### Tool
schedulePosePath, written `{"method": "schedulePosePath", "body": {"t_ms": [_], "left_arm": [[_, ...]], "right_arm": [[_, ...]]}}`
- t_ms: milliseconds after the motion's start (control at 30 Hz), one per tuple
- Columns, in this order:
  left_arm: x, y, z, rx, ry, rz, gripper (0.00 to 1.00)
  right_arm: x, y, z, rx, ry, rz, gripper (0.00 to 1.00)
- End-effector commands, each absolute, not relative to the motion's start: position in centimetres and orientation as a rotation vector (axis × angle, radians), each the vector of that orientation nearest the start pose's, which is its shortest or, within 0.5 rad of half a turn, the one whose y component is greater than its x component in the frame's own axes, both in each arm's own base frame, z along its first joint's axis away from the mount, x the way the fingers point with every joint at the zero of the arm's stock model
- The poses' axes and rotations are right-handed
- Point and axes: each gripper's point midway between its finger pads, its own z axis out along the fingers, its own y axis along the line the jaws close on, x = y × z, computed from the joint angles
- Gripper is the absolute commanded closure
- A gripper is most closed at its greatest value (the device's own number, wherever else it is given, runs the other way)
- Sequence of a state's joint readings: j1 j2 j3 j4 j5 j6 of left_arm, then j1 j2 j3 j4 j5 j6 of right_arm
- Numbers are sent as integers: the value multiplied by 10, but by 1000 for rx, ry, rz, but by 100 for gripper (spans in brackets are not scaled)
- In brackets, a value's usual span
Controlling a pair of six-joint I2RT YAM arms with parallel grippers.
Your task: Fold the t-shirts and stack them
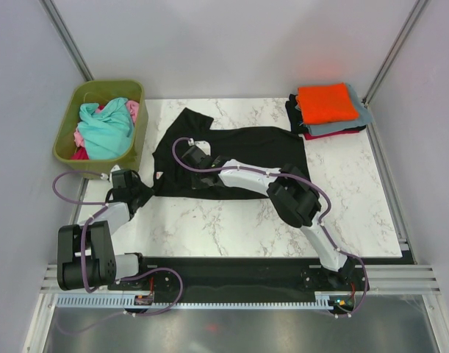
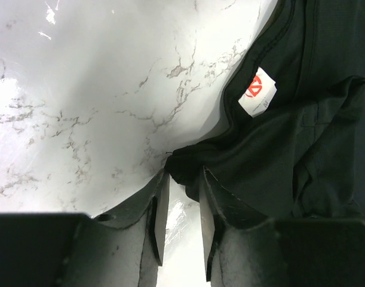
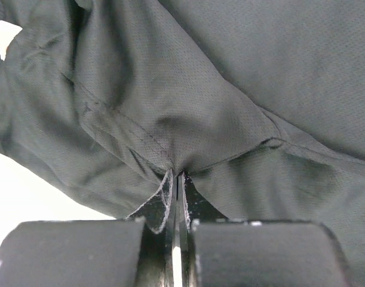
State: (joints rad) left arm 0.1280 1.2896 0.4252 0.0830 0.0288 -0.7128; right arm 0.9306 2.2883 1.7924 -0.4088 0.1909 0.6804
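While the black t-shirt (image 1: 239, 158) lies spread on the desk (image 1: 356, 213) | right jaws clamped on its fold — likely to lift for folding | left jaws apart, straddling its edge — not yet pinched.

White arm links (image 1: 242, 176), black joint housings (image 1: 294, 197), looping purple cables (image 1: 54, 190), dark matte jaws

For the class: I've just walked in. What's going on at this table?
Two robot arms are working on a black shirt spread on the marble table. The right tool is shut on a pinch of its fabric. The left tool, jaws apart, sits at the shirt's edge near the white tag. Folded shirts are stacked at the far right corner, orange on top, and loose ones fill the green tub at far left.
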Motion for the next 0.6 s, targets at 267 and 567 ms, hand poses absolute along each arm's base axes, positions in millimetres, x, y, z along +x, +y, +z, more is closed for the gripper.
{"method": "schedulePosePath", "body": {"t_ms": [267,567], "left_arm": [[295,7,11,-964,2210,-299,86],[293,7,12,-965,2189,-301,98]], "right_arm": [[403,442,90,-100,2393,522,100],[476,426,97,32,2351,629,94]]}}
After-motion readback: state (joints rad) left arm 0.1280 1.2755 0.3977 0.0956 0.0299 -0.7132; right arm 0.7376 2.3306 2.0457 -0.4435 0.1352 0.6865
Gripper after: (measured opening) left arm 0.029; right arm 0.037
